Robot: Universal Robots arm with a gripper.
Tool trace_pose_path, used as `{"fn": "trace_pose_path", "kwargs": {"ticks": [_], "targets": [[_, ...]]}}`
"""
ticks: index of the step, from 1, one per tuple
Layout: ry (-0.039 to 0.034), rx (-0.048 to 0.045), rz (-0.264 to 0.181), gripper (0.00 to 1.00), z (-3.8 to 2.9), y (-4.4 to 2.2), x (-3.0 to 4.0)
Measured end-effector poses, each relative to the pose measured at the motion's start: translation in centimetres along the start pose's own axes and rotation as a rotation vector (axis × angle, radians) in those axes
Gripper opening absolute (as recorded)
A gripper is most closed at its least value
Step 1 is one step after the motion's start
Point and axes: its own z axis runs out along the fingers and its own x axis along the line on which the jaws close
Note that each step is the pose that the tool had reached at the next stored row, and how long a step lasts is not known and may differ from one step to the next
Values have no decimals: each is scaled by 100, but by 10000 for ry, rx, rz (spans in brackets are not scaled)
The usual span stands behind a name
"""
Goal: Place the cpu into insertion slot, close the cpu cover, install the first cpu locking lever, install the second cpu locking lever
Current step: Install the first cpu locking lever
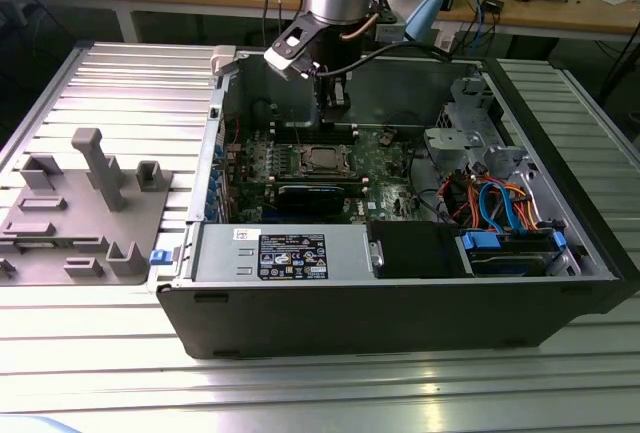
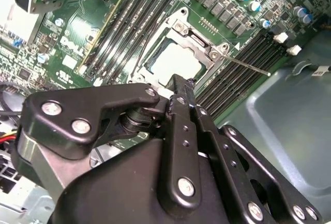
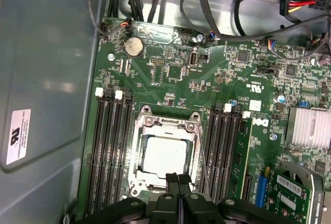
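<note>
**Cpu seated under its cover, end effector clenched above it**

The cpu (image 3: 166,157) lies flat on the green motherboard (image 3: 170,79), framed by the silver cpu cover (image 3: 165,124), which is folded down around it. The end effector (image 3: 178,179) is clenched, its fingertips pressed together and holding nothing, in the air above the cover and the chip.

The second wrist view adds a dark strip of the insertion slot (image 2: 151,58) beside the chip. It also shows a thin locking lever (image 2: 248,64) reaching from the cover's corner across the memory slots (image 2: 243,58).

In the exterior view the arm descends into the open computer case (image 1: 400,313) at frame centre. A grey fixture tray (image 1: 80,203) sits on the worktop (image 1: 100,373) at the exterior view's left.
</note>
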Motion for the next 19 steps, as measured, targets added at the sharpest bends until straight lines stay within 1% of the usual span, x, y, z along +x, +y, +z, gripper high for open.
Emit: {"fn": "trace_pose_path", "kwargs": {"ticks": [5,6,10,11,19], "targets": [[-4,-22,-482,11,0,0,0],[-6,-30,-650,11,0,0,0],[-10,-46,-1028,11,0,0,0],[-12,-53,-1187,11,0,0,0],[-23,-87,-1950,11,0,0,0]]}}
